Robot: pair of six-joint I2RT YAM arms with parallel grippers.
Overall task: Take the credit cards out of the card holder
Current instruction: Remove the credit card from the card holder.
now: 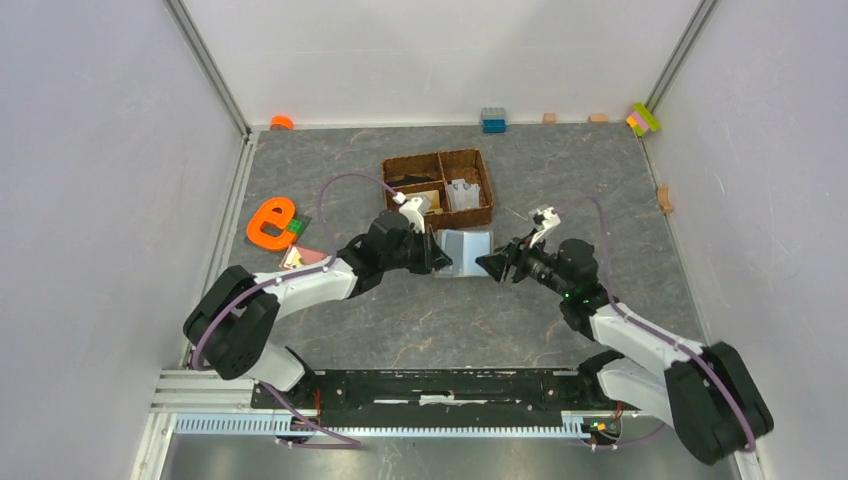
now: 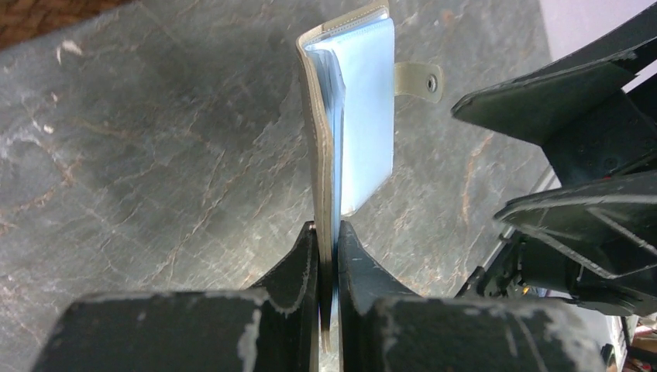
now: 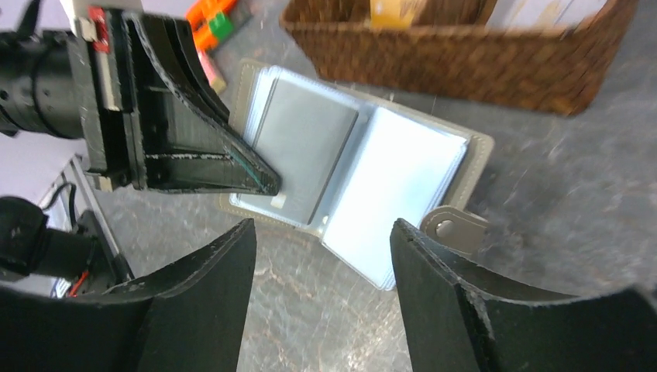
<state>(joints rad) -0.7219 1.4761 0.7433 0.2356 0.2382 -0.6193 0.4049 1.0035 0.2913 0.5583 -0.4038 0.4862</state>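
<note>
Holder (image 3: 403, 167) is held open above the table (image 3: 558, 194), just in front of the basket (image 3: 465, 62) and between your two grippers. Left gripper (image 2: 327, 240) is clamped tight on the holder's left edge, probably to hold it up and steady when a card is drawn. Right gripper (image 3: 321, 232) stands wide apart and holds nothing; it hangs over the holder's near edge beside the tab (image 3: 453, 229), likely lined up to go for a sleeve. Count: one holder, two leaves showing, one tab; one basket; two grippers. Cards: you have one grey rectangle (image 3: 306, 147) in the left leaf, probably a card in its sleeve; whether more sit behind it, or any is already out, cannot tell.
</note>
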